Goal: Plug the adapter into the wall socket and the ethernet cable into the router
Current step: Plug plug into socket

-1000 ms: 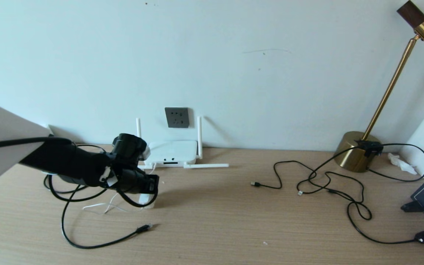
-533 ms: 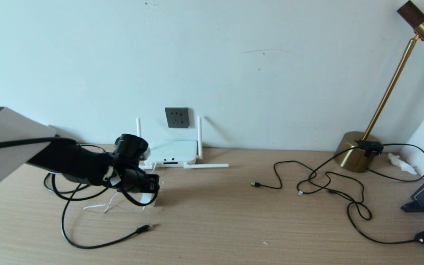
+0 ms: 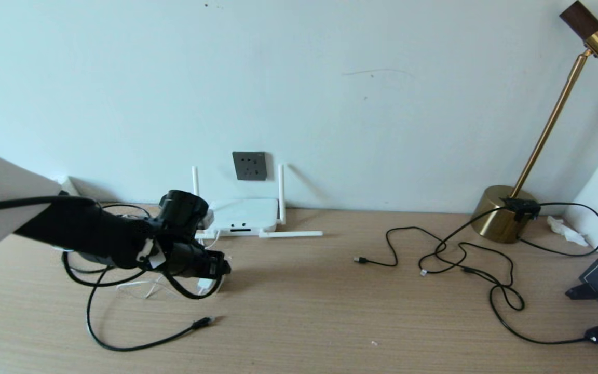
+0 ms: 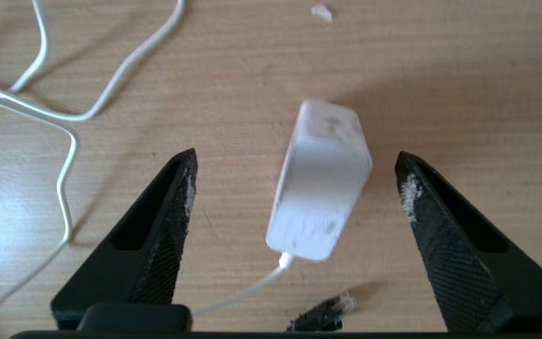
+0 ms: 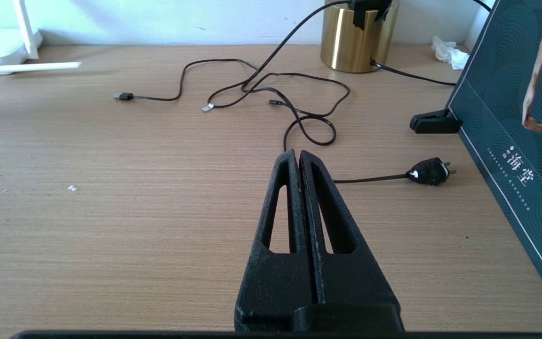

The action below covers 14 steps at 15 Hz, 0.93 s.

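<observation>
Left tool (image 4: 294, 169) spread wide around one adapter (image 4: 320, 181), touching neither side.

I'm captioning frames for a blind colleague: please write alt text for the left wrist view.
The left tool is open above a wooden desk, with the white adapter between its fingers and touching neither. The adapter's thin white cord loops across the desk.

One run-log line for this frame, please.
left gripper: open, straddling small white adapter block on wooden desk | right gripper: shut, parked | dark grey wall socket: empty
</observation>
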### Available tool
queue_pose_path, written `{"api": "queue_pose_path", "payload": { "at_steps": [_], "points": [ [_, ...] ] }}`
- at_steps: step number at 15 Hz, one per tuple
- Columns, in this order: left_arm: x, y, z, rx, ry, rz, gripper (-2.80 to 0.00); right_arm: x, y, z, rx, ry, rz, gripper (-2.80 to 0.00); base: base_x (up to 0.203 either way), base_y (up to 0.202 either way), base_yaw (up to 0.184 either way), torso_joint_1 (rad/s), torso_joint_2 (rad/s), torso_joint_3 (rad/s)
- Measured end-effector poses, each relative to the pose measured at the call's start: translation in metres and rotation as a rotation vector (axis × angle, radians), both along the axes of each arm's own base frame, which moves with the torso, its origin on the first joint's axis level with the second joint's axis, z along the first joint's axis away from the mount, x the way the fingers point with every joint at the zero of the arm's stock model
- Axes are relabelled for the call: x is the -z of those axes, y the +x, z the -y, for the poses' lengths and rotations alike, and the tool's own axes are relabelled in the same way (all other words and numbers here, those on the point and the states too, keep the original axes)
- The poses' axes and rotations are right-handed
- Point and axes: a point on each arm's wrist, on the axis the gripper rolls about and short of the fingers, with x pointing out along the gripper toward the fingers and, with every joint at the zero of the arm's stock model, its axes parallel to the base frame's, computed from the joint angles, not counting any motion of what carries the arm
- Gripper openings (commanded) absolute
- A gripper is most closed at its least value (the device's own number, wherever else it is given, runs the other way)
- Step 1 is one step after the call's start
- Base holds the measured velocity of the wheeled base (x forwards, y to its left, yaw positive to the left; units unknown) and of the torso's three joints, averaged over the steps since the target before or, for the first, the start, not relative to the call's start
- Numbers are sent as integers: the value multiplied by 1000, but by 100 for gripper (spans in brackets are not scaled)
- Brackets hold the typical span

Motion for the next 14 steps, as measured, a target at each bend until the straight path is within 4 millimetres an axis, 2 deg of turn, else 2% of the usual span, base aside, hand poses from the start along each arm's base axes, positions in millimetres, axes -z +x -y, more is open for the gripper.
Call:
{"api": "queue_pose_path", "payload": {
  "at_steps": [8,14],
  "points": [
    [11,-14,4,129,22,72,0,0,0,0,0,0,1,-280,0,0,0,0,0,0],
    [15,-19,-5,153,15,48,0,0,0,0,0,0,0,-280,0,0,0,0,0,0]
  ]
}}
